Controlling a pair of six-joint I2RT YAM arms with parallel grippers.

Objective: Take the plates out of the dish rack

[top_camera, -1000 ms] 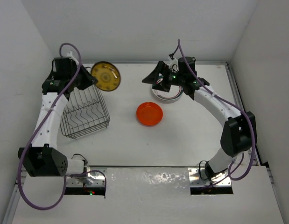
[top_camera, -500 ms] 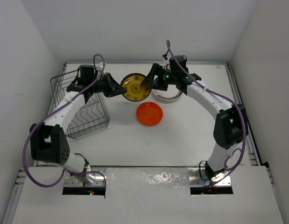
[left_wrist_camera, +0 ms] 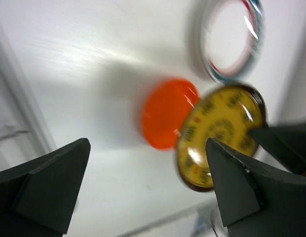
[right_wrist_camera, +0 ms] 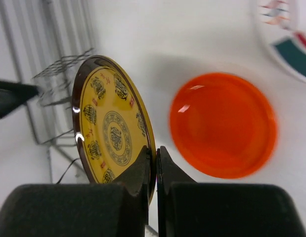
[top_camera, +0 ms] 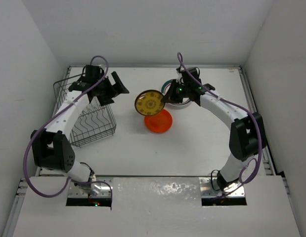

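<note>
A yellow patterned plate with a dark rim [top_camera: 149, 102] hangs on edge above the table, and my right gripper [top_camera: 164, 98] is shut on its rim [right_wrist_camera: 155, 157]. Just below it an orange plate [top_camera: 159, 121] lies flat on the table. A white plate with a teal rim [top_camera: 178, 95] lies behind the right arm. My left gripper [top_camera: 119, 88] stands open and empty beside the grey wire dish rack [top_camera: 88, 121], apart from the yellow plate [left_wrist_camera: 222, 136]. In the left wrist view its jaws are wide apart [left_wrist_camera: 150, 185]. No plates show inside the rack.
White walls close in the table at the left, back and right. The rack sits near the left wall. The orange plate [right_wrist_camera: 223, 124] and the white plate [left_wrist_camera: 232, 42] lie close together in the middle back of the table.
The yellow plate passed from my left gripper to my right one. The left gripper opened and drew back toward the rack; the right gripper shut on the rim and carried the plate toward the orange plate.
</note>
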